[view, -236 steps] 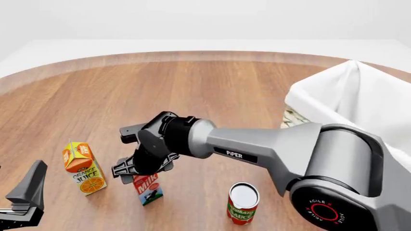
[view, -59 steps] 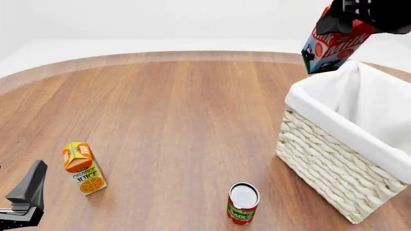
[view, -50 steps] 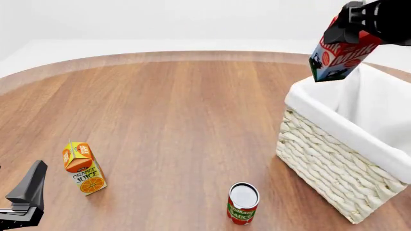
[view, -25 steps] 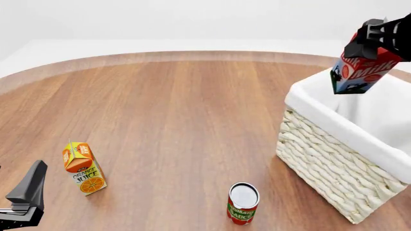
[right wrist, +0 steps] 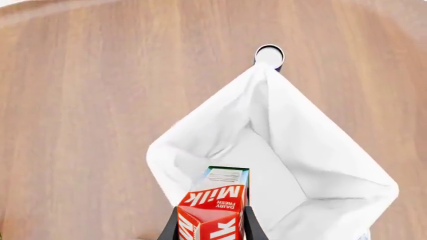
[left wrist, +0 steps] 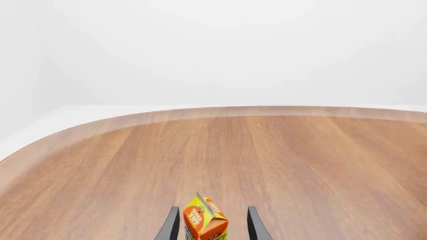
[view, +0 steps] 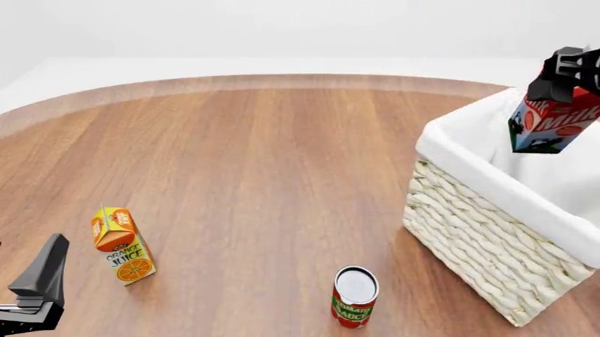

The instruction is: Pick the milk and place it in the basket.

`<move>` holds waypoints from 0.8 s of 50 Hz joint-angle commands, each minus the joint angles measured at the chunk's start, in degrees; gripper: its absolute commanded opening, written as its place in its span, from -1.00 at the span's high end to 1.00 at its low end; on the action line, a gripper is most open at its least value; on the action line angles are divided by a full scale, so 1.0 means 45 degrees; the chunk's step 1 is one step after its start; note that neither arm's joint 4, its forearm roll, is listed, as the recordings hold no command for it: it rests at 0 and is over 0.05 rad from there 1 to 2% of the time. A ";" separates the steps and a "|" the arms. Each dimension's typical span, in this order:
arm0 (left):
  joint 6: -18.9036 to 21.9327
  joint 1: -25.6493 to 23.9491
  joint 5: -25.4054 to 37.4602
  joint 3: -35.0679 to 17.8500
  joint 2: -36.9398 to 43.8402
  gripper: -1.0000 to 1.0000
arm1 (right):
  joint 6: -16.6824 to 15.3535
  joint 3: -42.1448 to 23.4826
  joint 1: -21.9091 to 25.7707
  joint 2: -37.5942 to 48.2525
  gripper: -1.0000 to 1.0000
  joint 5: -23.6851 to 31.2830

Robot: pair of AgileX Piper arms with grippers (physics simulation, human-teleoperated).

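Right pincer point(view: 566, 76) up in the air, over the open top of the basket point(view: 487, 232). Clenched on the milk point(view: 551, 121), gripping the carton by its pointed top, one finger on each side. Red carton hanging under the pincer, a bit tilted, bottom end lowest. Not touching the white cloth, as far as can be seen. From the right wrist camera: milk point(right wrist: 215, 209) squeezed between the two dark fingers point(right wrist: 168, 227), white "Milk" letters on the red side, basket's white lining point(right wrist: 313, 150) spread wide open straight below the pincer. Inside of the basket all white cloth.

Past the far corner of the basket in that same wrist picture, a round can point(right wrist: 269, 56) seen from above, standing on the wooden table point(right wrist: 87, 100), well apart from the right pincer.

Left pincer point(view: 34, 291) low at the near left edge of the table, far from the basket. Only a dark piece of it visible from the front. From the left wrist camera: two dark fingertips point(left wrist: 171, 227) apart, released, holding nothing. Orange juice carton point(left wrist: 205, 224) lined up between those fingertips but a little way beyond them, not touching. Same juice carton point(view: 122, 243) standing upright just ahead of the left pincer and a bit to its right in the front picture. Red and green can point(view: 355, 295) farther to the right of that pincer, standing on the table near the basket's woven wall.
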 commanded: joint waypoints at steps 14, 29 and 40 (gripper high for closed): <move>0.0000 0.0000 0.0000 0.0000 0.0000 -1.00 | 0.0356 0.0968 -0.0953 0.0048 1.00 -0.0594; 0.0000 0.0000 0.0000 0.0000 0.0000 -1.00 | 0.0160 0.1191 -0.1376 0.0627 1.00 -0.0975; 0.0000 0.0000 0.0000 0.0000 0.0000 -1.00 | -0.0025 0.1597 -0.1722 0.1047 1.00 -0.1469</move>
